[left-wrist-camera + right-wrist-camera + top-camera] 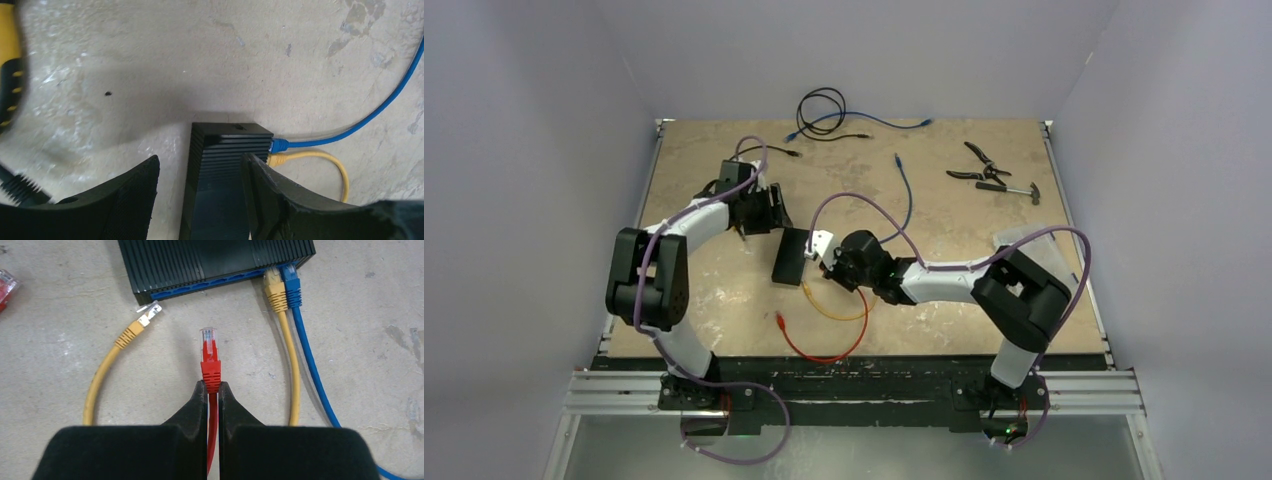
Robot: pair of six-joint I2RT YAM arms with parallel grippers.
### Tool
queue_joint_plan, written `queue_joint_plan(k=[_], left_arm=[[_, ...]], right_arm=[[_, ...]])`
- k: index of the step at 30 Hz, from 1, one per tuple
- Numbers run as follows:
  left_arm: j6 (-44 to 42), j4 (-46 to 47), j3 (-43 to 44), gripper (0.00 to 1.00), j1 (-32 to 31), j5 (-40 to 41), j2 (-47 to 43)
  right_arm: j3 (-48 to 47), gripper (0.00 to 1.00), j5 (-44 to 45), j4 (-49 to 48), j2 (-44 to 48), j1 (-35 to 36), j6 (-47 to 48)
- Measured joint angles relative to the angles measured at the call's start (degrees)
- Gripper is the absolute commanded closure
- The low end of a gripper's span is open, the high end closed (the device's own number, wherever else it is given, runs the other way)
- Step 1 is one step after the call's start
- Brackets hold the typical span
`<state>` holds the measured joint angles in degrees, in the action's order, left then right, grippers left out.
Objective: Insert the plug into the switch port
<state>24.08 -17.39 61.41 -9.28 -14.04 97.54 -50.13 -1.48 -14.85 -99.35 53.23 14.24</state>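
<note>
Left pincer (200, 159) spread wide, right pincer (213, 386) pinched tight, both reaching inward

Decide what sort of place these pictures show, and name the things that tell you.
Probably a robotics lab test bench: two robot arms bolted to a rail at a walled-in table, with a network switch, loose patch cables and pliers laid out.
</note>
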Motion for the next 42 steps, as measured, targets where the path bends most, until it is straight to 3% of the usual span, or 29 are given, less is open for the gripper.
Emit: queue_joint_plan(k=[7, 15, 42], left_arm=[[-2.0, 4.7, 0.8, 0.45, 0.1, -6.7, 7.3], [-6.2, 7.2, 1.2, 0.47, -1.2, -12.4, 8.9], [-9.8, 9.3, -0.2, 0.52, -3.2, -15.3, 9.0]], right_arm=[[0.0, 1.0, 0.5, -0.3, -0.7, -1.2, 0.7], [-0.5, 1.0, 0.5, -0.2, -1.9, -2.0, 1.8], [-4.0, 1.0, 1.9, 0.1, -6.6, -4.0, 1.3]])
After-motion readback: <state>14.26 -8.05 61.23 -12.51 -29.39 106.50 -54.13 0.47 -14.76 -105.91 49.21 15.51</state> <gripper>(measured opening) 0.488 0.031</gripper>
